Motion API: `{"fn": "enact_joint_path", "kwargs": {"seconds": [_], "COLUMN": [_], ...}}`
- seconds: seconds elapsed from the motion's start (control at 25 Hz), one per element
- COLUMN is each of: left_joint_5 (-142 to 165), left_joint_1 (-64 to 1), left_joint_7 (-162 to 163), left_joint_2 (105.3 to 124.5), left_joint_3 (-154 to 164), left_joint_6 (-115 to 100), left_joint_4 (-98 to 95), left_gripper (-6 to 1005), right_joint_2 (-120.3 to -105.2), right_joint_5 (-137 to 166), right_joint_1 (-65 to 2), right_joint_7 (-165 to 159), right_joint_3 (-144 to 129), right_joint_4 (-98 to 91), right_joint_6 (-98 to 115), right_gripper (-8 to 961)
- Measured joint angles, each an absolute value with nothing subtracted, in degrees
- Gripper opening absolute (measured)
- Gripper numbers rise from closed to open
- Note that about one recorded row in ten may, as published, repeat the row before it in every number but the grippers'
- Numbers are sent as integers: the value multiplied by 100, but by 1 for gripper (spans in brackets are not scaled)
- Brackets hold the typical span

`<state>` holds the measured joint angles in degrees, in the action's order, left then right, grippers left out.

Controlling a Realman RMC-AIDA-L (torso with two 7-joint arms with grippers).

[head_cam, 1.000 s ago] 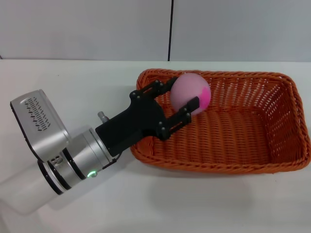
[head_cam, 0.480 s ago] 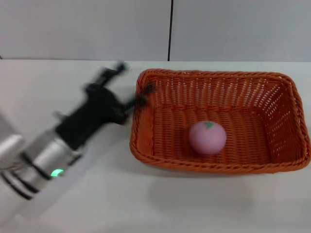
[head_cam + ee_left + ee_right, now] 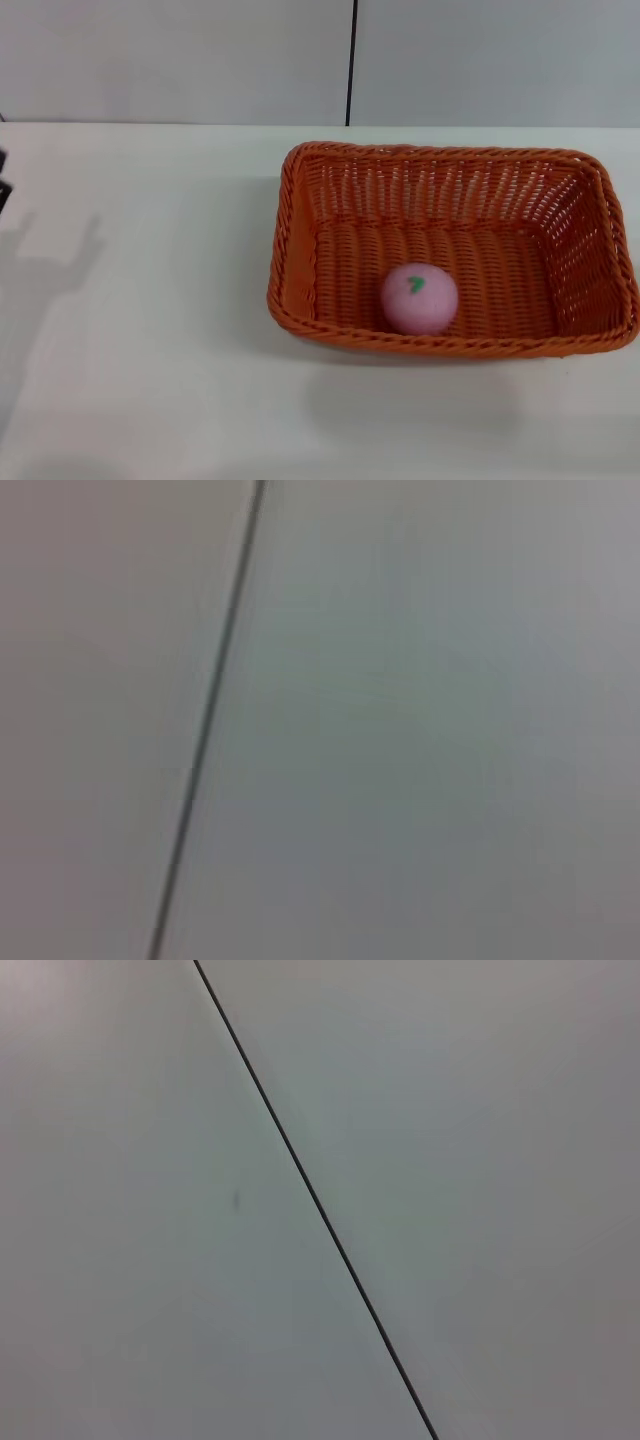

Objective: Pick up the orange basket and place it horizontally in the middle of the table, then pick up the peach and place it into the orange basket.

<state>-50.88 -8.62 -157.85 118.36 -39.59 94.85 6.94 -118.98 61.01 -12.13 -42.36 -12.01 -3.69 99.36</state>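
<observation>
Starting at the left edge of my head view, I see only a dark sliver of the left gripper (image 3: pixel 3 178) and its shadow on the table (image 3: pixel 150 300); I cannot tell from that scrap whether its fingers are apart or together. My left wrist view shows nothing but a blank wall with a dark seam.

Moving right, the orange basket (image 3: pixel 450 160) sits with its long axis running across the table, somewhat right of centre. The peach (image 3: pixel 419 298) lies inside it on the woven floor, close to the near wall and left of the basket's middle, its green mark facing up.

The right gripper is out of view altogether. So the peach lies well to the right of the left claw, which looks the nearer arm. I judge both placements done.
</observation>
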Motion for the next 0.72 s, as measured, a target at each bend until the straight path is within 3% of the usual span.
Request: {"fn": "enact_joint_path", "kwargs": {"seconds": [0.72], "left_joint_5": [-5097], "left_joint_1": [-755], "left_joint_7": [-16088], "left_joint_2": [11857], "left_joint_3": [-4176], "left_joint_6": [9414], "left_joint_4": [608], "left_gripper": [849], "right_joint_2": [-11909], "right_joint_5": [6109], "right_joint_1": [-1347], "right_joint_7": [-3814], "right_joint_3": [-1198], "right_joint_4": [-113], "right_joint_6": [9855], "right_gripper": [600]}}
